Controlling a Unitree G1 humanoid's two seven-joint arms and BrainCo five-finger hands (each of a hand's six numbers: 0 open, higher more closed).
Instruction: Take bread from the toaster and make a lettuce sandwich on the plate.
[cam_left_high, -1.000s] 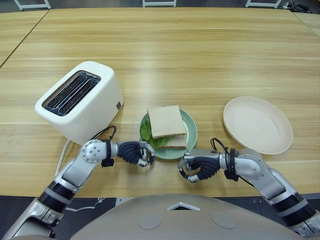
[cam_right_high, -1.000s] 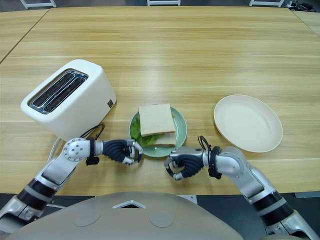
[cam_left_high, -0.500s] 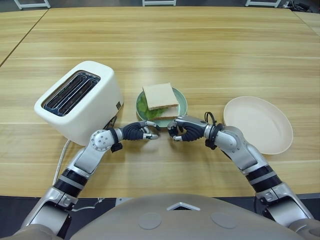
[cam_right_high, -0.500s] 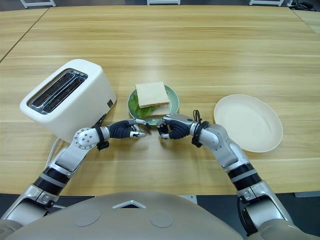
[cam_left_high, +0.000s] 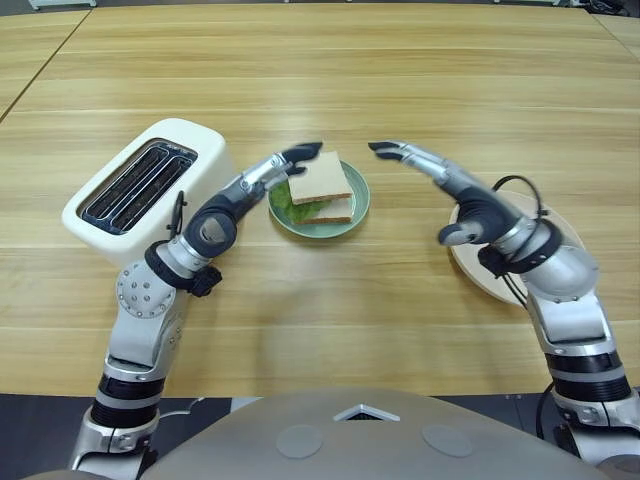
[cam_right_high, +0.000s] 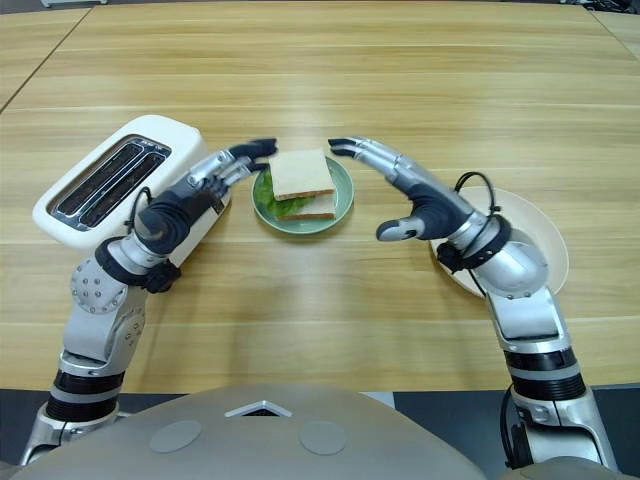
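Note:
A sandwich (cam_left_high: 321, 184) of two bread slices with green lettuce (cam_left_high: 292, 205) between them sits on a small green plate (cam_left_high: 356, 210) mid-table. A white toaster (cam_left_high: 140, 190) with two dark slots stands to its left. My left hand (cam_left_high: 268, 173) is raised, fingers stretched out, its tips just left of the sandwich's top slice. My right hand (cam_left_high: 440, 186) hovers above the table to the right of the green plate, fingers extended toward the sandwich, holding nothing.
A larger cream plate (cam_left_high: 562, 232) lies at the right, partly behind my right forearm. A black cord (cam_left_high: 180, 204) loops at my left wrist. Bare wooden table (cam_left_high: 330, 70) stretches far beyond the plates.
Both hands have risen from the table in front of the green plate and uncurled, now flanking the sandwich. The view of the table has shifted slightly, so the camera moved too.

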